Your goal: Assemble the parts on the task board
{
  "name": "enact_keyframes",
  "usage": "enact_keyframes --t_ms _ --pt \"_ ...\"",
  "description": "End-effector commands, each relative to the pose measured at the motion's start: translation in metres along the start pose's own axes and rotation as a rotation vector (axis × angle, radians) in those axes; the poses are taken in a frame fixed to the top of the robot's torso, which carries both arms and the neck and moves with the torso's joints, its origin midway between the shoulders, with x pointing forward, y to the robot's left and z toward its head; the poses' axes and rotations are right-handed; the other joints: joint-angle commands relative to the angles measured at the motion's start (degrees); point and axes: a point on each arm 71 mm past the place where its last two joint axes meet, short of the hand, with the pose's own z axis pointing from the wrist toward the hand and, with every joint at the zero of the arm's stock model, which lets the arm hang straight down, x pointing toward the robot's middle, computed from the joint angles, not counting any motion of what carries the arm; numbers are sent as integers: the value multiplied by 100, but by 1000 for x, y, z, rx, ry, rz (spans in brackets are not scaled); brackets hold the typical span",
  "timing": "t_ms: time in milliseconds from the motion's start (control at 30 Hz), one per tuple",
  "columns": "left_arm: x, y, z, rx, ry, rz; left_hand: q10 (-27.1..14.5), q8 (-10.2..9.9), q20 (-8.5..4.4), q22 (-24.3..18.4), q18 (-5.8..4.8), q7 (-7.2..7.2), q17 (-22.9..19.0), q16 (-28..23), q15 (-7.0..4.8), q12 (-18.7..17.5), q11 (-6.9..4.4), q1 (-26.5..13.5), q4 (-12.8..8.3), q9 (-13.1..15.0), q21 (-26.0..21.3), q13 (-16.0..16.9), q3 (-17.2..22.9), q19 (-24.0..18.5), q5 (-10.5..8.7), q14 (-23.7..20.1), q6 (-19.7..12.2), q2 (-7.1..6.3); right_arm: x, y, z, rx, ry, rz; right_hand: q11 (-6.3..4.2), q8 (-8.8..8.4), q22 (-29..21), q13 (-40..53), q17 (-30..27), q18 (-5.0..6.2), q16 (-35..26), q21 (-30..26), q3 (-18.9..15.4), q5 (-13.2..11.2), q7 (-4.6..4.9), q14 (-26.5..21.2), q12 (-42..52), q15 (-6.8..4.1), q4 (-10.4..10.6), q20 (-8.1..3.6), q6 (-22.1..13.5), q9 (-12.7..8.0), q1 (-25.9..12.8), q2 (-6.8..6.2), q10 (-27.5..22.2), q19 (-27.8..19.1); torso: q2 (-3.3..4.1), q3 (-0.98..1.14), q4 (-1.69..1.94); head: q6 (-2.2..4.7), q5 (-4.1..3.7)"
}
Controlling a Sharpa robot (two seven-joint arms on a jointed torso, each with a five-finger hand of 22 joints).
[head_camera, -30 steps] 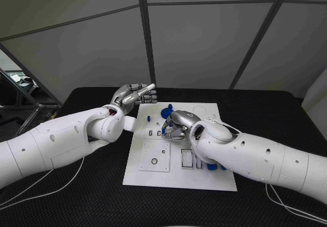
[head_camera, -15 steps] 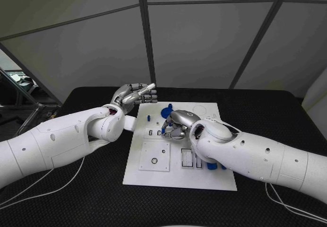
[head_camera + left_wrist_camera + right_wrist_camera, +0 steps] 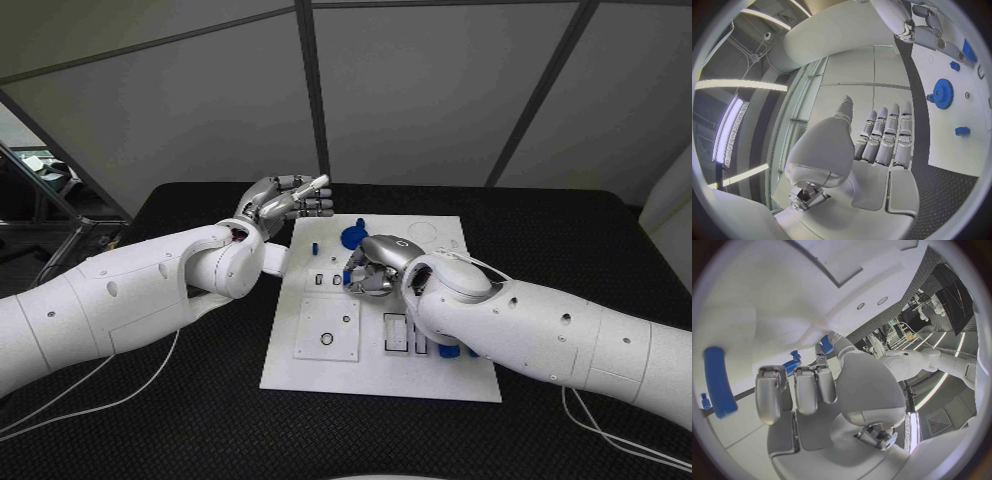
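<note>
Over the past second the right silver hand (image 3: 372, 272) is staying hunched over the white task board (image 3: 378, 372); whether it is holding anything cannot be told. The left silver hand (image 3: 286, 203) is still hovering empty, fingers loosely extended, beside the board's far-left corner, so assembly is not visibly advancing.

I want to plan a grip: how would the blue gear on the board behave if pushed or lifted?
The blue gear looks like rigid moulded plastic, so probably stiff and light. Its teeth should give fingers purchase. It seems to sit flat on the task board, so it would likelier slide than roll.

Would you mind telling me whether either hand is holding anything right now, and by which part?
The left hand holds nothing, fingers straight beside the task board. The right hand is curled over the board; whether it grips a blue part cannot be told.
</note>
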Motion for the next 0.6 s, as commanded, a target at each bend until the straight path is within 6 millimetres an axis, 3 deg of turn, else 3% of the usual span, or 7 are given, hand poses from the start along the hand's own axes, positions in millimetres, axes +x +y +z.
enact_keyframes --t_ms 33,600 --pt "2 -1 1 5 13 -6 54 -33 5 -11 -33 273 0 -38 -9 -36 5 -8 -39 -7 -15 -6 -3 -10 -6 -34 17 50 1 0 0 2 14 -13 58 -4 1062 750 263 -33 -34 -36 -36 15 6 318 -41 35 -10 28 -47 1 0 -57 109 364 1 0 1 -3 -7" --pt "1 -1 1 2 15 -7 54 -33 5 -11 -33 273 0 -38 -9 -36 5 -8 -39 -7 -15 -6 -3 -10 -6 -34 17 50 1 0 1 8 0 -10 71 9 1053 729 245 -30 -46 -43 -103 -24 15 315 -61 50 46 48 -102 12 -131 -122 96 360 1 -1 2 -3 -9"
